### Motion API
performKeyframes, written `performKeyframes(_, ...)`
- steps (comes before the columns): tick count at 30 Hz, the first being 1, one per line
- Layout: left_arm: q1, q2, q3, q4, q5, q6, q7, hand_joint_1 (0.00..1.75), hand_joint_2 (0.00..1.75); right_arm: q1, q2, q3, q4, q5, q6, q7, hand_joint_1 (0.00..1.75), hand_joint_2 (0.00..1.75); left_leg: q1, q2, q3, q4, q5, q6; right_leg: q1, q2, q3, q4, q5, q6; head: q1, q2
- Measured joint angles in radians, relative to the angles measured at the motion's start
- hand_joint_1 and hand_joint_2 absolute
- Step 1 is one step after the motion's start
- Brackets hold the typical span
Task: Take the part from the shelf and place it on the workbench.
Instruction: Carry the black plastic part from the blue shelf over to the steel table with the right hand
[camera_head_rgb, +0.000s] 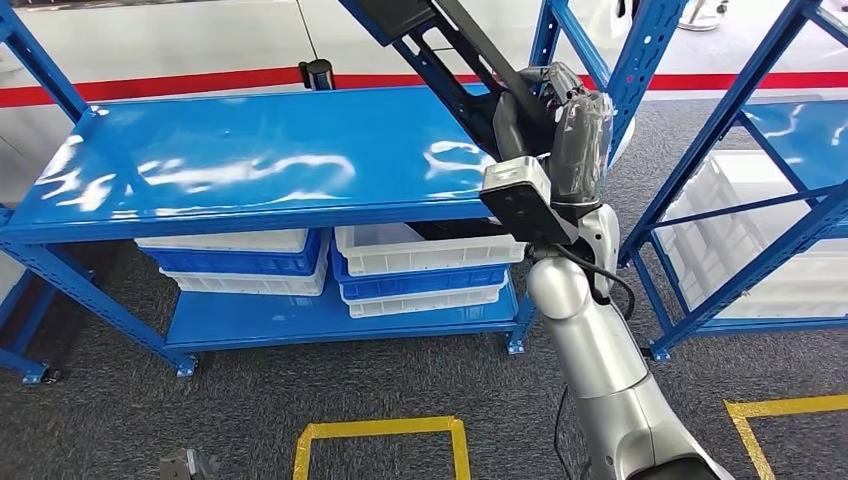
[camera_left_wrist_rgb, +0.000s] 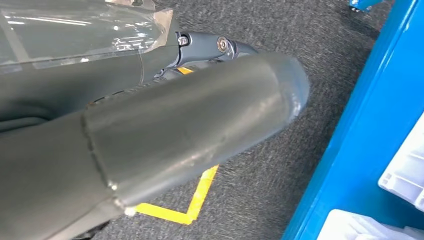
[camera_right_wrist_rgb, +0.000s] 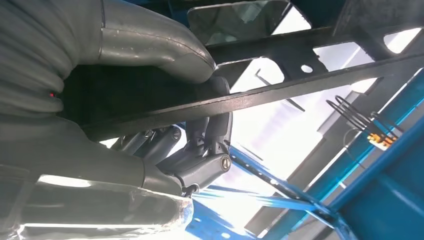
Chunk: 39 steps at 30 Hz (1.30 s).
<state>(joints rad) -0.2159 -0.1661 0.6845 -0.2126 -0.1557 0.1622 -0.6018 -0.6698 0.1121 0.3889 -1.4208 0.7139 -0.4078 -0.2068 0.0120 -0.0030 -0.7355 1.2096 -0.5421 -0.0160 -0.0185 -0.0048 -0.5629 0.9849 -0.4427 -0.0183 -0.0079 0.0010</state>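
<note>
Right hand (camera_head_rgb: 560, 110) has its fingers wrapped tight around the long black perforated metal frame part (camera_head_rgb: 450, 60), held up over the glossy blue shelf top (camera_head_rgb: 250, 155). Left hand (camera_left_wrist_rgb: 150, 135) hangs over grey carpet; can't really tell how its fingers sit.

no readable text, labels or signs
</note>
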Motion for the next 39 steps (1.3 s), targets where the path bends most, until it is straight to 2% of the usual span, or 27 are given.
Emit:
performKeyframes(1,0.0,0.0,0.0,0.0,0.0,-0.001,0.0,0.0,0.0,0.003,0.0,-0.002,0.0,-0.003,0.003,0.0,1.75,1.75,0.005,0.0,-0.009,0.057,-0.019,-0.007,-0.001,0.0,-0.015,0.001,0.011,0.003,0.0,0.0)
performKeyframes(3,0.0,0.001,0.001,-0.001,0.002,-0.002,-0.001,0.0,0.0,0.01,0.0,-0.007,0.0,-0.01,0.007,-0.002,1.75,1.75,0.014,0.001,0.017,0.082,0.004,-0.018,-0.006,-0.001,-0.043,0.003,0.032,0.013,0.0,0.0)
performKeyframes(5,-0.001,0.001,0.002,-0.002,0.002,-0.001,-0.001,0.0,0.0,0.014,-0.001,-0.011,0.0,-0.019,0.012,-0.006,1.75,1.75,0.024,0.0,0.11,-0.024,0.044,-0.029,-0.011,-0.001,-0.069,0.011,0.048,0.027,-0.001,0.0)
performKeyframes(7,-0.004,0.001,0.003,-0.004,0.002,0.001,-0.001,0.0,0.0,0.015,-0.001,-0.016,0.0,-0.03,0.016,-0.011,1.75,1.75,0.025,-0.004,0.199,-0.149,0.039,-0.031,-0.01,0.0,-0.087,0.021,0.062,0.044,-0.004,0.0)
performKeyframes(8,-0.005,0.001,0.003,-0.005,0.001,0.001,-0.001,0.0,0.0,0.016,-0.001,-0.018,0.0,-0.035,0.018,-0.012,1.75,1.75,0.021,-0.006,0.218,-0.182,0.029,-0.025,-0.008,-0.001,-0.092,0.024,0.07,0.054,-0.004,0.0)
performKeyframes(10,-0.006,0.001,0.003,-0.006,-0.001,0.004,-0.001,0.0,0.0,0.021,-0.002,-0.025,0.0,-0.041,0.019,-0.016,1.75,1.75,0.013,-0.005,0.212,-0.194,0.034,0.001,-0.006,-0.002,-0.098,0.019,0.086,0.073,-0.004,0.0)
performKeyframes(11,-0.007,0.0,0.003,-0.007,-0.001,0.005,-0.001,0.0,0.0,0.025,-0.003,-0.029,0.0,-0.044,0.019,-0.019,1.75,1.75,0.01,-0.003,0.205,-0.196,0.044,0.016,-0.007,-0.003,-0.105,0.022,0.082,0.077,-0.004,0.0)
performKeyframes(12,-0.007,0.001,0.003,-0.007,-0.002,0.006,-0.001,0.0,0.0,0.028,-0.005,-0.034,0.0,-0.048,0.019,-0.022,1.75,1.75,0.008,0.0,0.194,-0.198,0.056,0.033,-0.009,-0.002,-0.119,0.042,0.061,0.074,-0.002,0.0)
performKeyframes(14,-0.009,0.002,0.003,-0.009,-0.003,0.006,-0.001,0.0,0.0,0.037,-0.01,-0.042,0.001,-0.055,0.019,-0.026,1.75,1.75,0.005,0.003,0.166,-0.2,0.082,0.056,-0.011,-0.001,-0.16,0.143,-0.021,0.062,0.003,0.0)
performKeyframes(16,-0.01,0.002,0.003,-0.01,-0.004,0.005,0.0,0.0,0.0,0.05,-0.016,-0.05,0.001,-0.061,0.019,-0.029,1.75,1.75,-0.001,0.004,0.133,-0.199,0.107,0.063,-0.009,0.0,-0.191,0.278,-0.089,0.06,0.006,0.0)
performKeyframes(17,-0.01,0.002,0.003,-0.01,-0.006,0.005,0.0,0.0,0.0,0.058,-0.019,-0.054,0.001,-0.062,0.018,-0.029,1.75,1.75,-0.004,0.004,0.116,-0.199,0.12,0.064,-0.006,0.001,-0.19,0.318,-0.096,0.066,0.006,0.0)
performKeyframes(18,-0.01,0.002,0.003,-0.01,-0.009,0.005,0.0,0.0,0.0,0.065,-0.021,-0.058,0.001,-0.063,0.018,-0.029,1.75,1.75,-0.007,0.004,0.1,-0.198,0.134,0.064,-0.003,0.001,-0.171,0.326,-0.087,0.073,0.007,0.0)
performKeyframes(20,-0.011,0.001,0.003,-0.011,-0.012,0.004,0.001,0.0,0.0,0.076,-0.024,-0.064,0.0,-0.063,0.018,-0.031,1.75,1.75,-0.013,0.004,0.071,-0.198,0.159,0.062,0.004,0.001,-0.08,0.236,-0.057,0.074,0.007,0.0)
performKeyframes(22,-0.014,-0.001,0.003,-0.012,-0.014,0.004,0.002,0.0,0.0,0.08,-0.025,-0.067,-0.002,-0.063,0.018,-0.033,1.75,1.75,-0.018,0.004,0.053,-0.198,0.181,0.055,0.015,0.001,0.033,0.084,-0.071,0.054,0.005,0.0)
performKeyframes(23,-0.015,-0.002,0.002,-0.013,-0.015,0.004,0.002,0.0,0.0,0.082,-0.026,-0.068,-0.004,-0.063,0.018,-0.034,1.75,1.75,-0.017,0.005,0.05,-0.2,0.191,0.05,0.02,0.001,0.063,0.033,-0.083,0.044,0.004,0.0)
performKeyframes(25,-0.016,-0.003,0.002,-0.013,-0.016,0.005,0.002,0.0,0.0,0.085,-0.027,-0.07,-0.006,-0.063,0.018,-0.037,1.75,1.75,-0.013,0.007,0.048,-0.21,0.212,0.036,0.025,0.001,0.066,0.0,-0.081,0.029,0.003,0.0)
performKeyframes(26,-0.016,-0.002,0.002,-0.014,-0.017,0.005,0.002,0.0,0.0,0.086,-0.028,-0.07,-0.006,-0.063,0.018,-0.038,1.75,1.75,-0.011,0.006,0.043,-0.211,0.21,0.03,0.022,0.0,0.061,-0.006,-0.068,0.02,0.005,0.0)
performKeyframes(27,-0.015,-0.002,0.002,-0.014,-0.017,0.005,0.003,0.0,0.0,0.086,-0.028,-0.07,-0.006,-0.064,0.018,-0.038,1.75,1.75,-0.009,0.004,0.036,-0.199,0.19,0.024,0.018,-0.001,0.056,-0.011,-0.052,0.008,0.004,0.0)
performKeyframes(29,-0.015,-0.002,0.002,-0.014,-0.019,0.006,0.003,0.0,0.0,0.089,-0.028,-0.07,-0.006,-0.066,0.022,-0.04,1.75,1.75,-0.004,0.001,0.009,-0.116,0.096,0.014,0.008,-0.003,0.036,-0.018,-0.02,-0.006,0.001,0.0)
performKeyframes(31,-0.015,-0.001,0.002,-0.015,-0.022,0.006,0.004,0.0,0.0,0.098,-0.028,-0.071,-0.006,-0.074,0.031,-0.043,1.75,1.75,0.003,0.0,-0.015,0.016,0.008,-0.001,0.006,-0.003,0.006,-0.017,0.006,-0.007,-0.003,0.0)
performKeyframes(32,-0.016,-0.001,0.002,-0.015,-0.023,0.006,0.006,0.0,0.0,0.104,-0.028,-0.073,-0.006,-0.078,0.036,-0.045,1.75,1.75,0.008,0.0,-0.016,0.067,-0.003,-0.008,0.005,-0.004,-0.01,-0.016,0.019,-0.004,-0.003,0.0)
performKeyframes(33,-0.016,-0.001,0.002,-0.015,-0.024,0.007,0.007,0.0,0.0,0.111,-0.029,-0.076,-0.006,-0.081,0.039,-0.048,1.75,1.75,0.013,0.0,-0.005,0.088,0.009,-0.014,0.004,-0.004,-0.026,-0.014,0.03,0.0,-0.003,0.0)
performKeyframes(34,-0.017,-0.001,0.002,-0.015,-0.025,0.008,0.009,0.0,0.0,0.118,-0.03,-0.08,-0.006,-0.081,0.041,-0.052,1.75,1.75,0.019,0.001,0.024,0.074,0.034,-0.019,0.002,-0.005,-0.043,-0.011,0.041,0.006,-0.004,0.0)
performKeyframes(35,-0.019,-0.001,0.002,-0.015,-0.026,0.009,0.01,0.0,0.0,0.122,-0.031,-0.084,-0.006,-0.079,0.042,-0.056,1.75,1.75,0.023,0.001,0.069,0.029,0.056,-0.023,0.0,-0.005,-0.058,-0.004,0.05,0.012,-0.004,0.0)
performKeyframes(36,-0.023,-0.001,0.002,-0.015,-0.026,0.011,0.01,0.0,0.0,0.125,-0.032,-0.088,-0.006,-0.079,0.044,-0.06,1.75,1.75,0.026,0.001,0.126,-0.039,0.06,-0.025,-0.001,-0.005,-0.073,0.004,0.057,0.019,-0.004,0.0)
performKeyframes(38,-0.03,0.0,0.001,-0.016,-0.024,0.013,0.007,0.0,0.0,0.124,-0.033,-0.094,-0.006,-0.083,0.055,-0.065,1.75,1.75,0.024,-0.001,0.211,-0.158,0.032,-0.018,0.001,-0.005,-0.093,0.02,0.071,0.034,-0.003,0.0)
performKeyframes(39,-0.032,0.001,0.002,-0.016,-0.022,0.014,0.004,0.0,0.0,0.123,-0.033,-0.097,-0.005,-0.086,0.061,-0.067,1.75,1.75,0.019,-0.001,0.228,-0.187,0.019,-0.01,0.002,-0.006,-0.098,0.021,0.079,0.043,-0.003,0.0)
